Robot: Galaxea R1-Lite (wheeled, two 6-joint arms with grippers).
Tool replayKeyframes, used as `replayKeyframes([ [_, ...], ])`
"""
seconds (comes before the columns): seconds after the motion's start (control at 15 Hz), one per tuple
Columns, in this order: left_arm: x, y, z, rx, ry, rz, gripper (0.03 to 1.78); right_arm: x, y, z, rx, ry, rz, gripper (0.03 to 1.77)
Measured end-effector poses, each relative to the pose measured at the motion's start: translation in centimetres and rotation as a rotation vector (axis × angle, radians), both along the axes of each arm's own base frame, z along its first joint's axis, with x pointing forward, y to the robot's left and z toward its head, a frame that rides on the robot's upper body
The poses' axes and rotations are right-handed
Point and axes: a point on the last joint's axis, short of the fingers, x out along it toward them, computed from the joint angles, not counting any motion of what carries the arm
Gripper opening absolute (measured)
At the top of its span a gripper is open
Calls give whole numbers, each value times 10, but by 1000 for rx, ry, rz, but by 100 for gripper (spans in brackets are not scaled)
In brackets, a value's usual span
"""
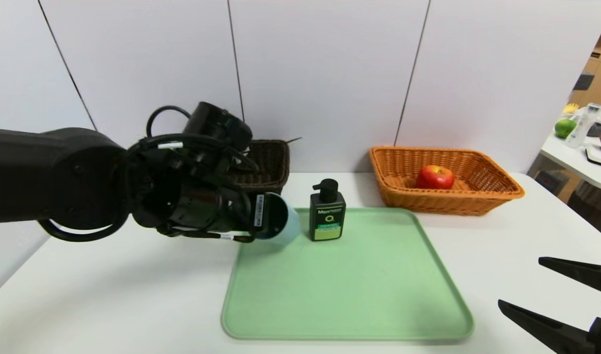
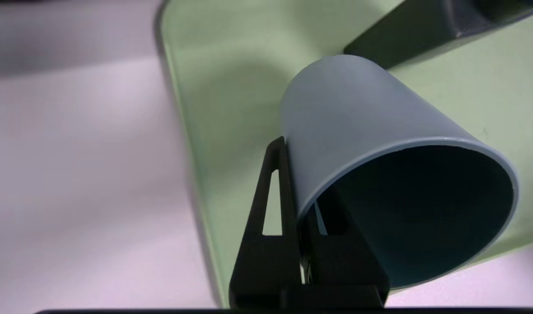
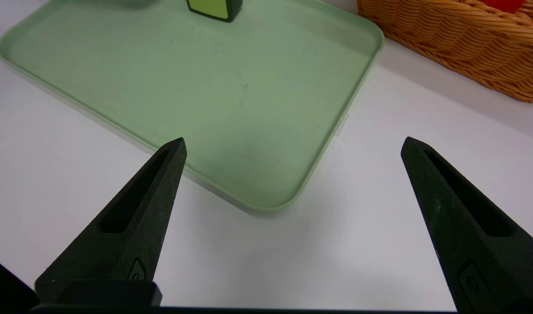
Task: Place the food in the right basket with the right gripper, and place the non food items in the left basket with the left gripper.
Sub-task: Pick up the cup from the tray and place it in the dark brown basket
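Gripping the tumbler cup (image 2: 358,117) by its rim, my left hand (image 2: 299,209) pinches the thin wall over the tray's (image 1: 379,295) far-left corner; it looks light, stiff, slippery. Right hand (image 3: 292,150) wide, near-right.

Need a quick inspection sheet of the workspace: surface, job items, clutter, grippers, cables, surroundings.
Surface: white table with green tray.
Job's things: apple in orange basket; pump bottle upright on tray; cup tilted, rim pinched; dark basket behind left arm.
Clutter: nothing seen.
Grippers: left gripper shut on cup wall; right gripper open, off the tray's near right corner.
Cables: black loops on left wrist.
Surroundings: white wall panels; side table with objects.
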Motion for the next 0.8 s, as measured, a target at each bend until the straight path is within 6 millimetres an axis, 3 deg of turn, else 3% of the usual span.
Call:
replayKeyframes([
  [0.47, -3, 39, 84, 5, -338, 17, 10, 7, 5, 2, -6, -1, 22, 169],
  [0.6, 5, 51, 104, 11, -394, 52, 10, 8, 5, 2, -7, 0, 22, 169],
  [0.8, 32, 60, 120, 37, -442, 98, 10, 8, 5, 2, -9, 4, 21, 169],
])
